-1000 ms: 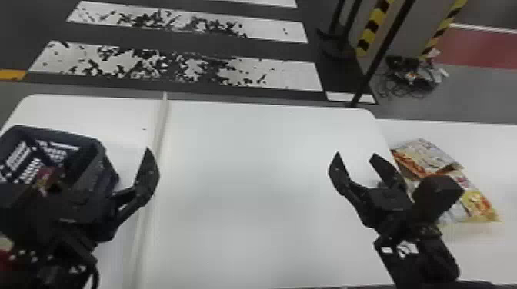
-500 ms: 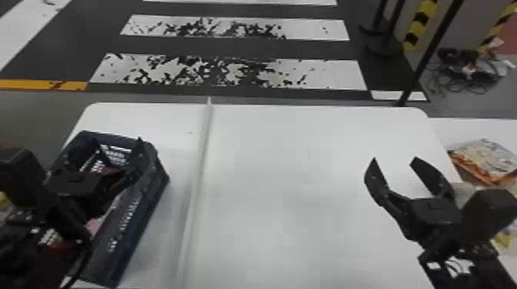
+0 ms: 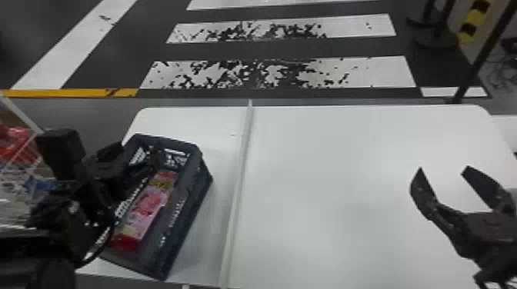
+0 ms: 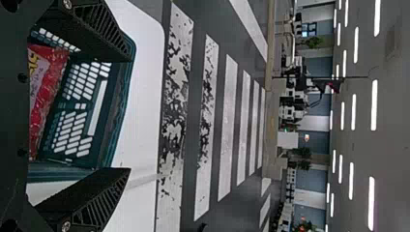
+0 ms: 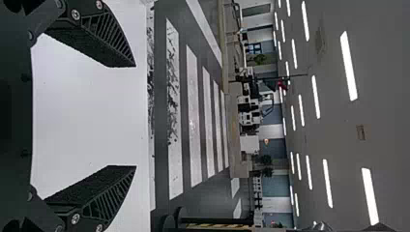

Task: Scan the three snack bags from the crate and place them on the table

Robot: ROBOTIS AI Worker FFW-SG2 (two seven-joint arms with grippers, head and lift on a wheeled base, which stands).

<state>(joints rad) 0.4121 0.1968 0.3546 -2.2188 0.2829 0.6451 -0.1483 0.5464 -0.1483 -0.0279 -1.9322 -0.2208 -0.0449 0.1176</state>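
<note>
In the head view, the crate (image 3: 192, 215) sits on the table (image 3: 346, 173), left of a pale strip (image 3: 236, 184). A pink and red bag (image 3: 148, 203) lies inside it. The left gripper (image 3: 134, 150) is over the crate, the right gripper (image 3: 443, 169) over the table's right part. In the left wrist view, the left gripper's fingers (image 4: 96, 29) are spread, nothing between them, with red packaging (image 4: 46, 92) in the crate. In the right wrist view, the right gripper's fingers (image 5: 101, 38) stand wide apart, empty.

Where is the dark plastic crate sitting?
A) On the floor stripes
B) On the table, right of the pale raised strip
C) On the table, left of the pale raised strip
C: the crate rests on the white table, left of the strip.
</note>
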